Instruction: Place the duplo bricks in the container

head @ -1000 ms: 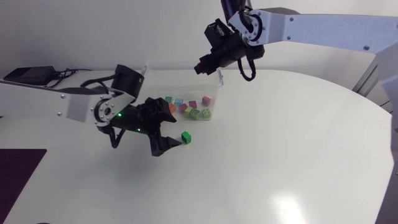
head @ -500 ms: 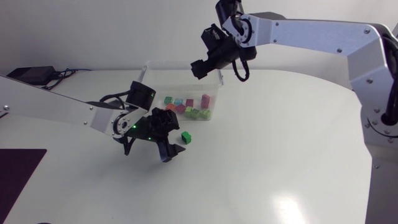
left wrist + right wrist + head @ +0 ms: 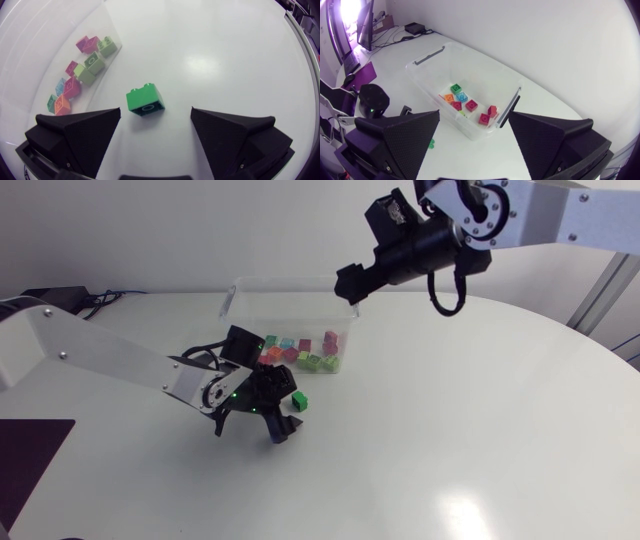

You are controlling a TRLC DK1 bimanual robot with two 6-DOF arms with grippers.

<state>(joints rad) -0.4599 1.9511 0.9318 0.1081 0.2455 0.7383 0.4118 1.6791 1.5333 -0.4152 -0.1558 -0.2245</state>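
a: where's the green brick (image 3: 145, 100)?
b: on the table beside the container (image 3: 240, 292) — loose between the parted fingers of the left gripper (image 3: 156, 112).
a: right gripper (image 3: 474, 117)?
b: parted too, empty — above the container.

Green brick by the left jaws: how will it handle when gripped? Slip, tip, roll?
The green brick looks like rigid moulded plastic, so it probably won't deform. Its boxy shape sits flat on the table, so rolling seems unlikely; a push should slide it. Its glossy sides may slip if the open left jaws close off-centre.
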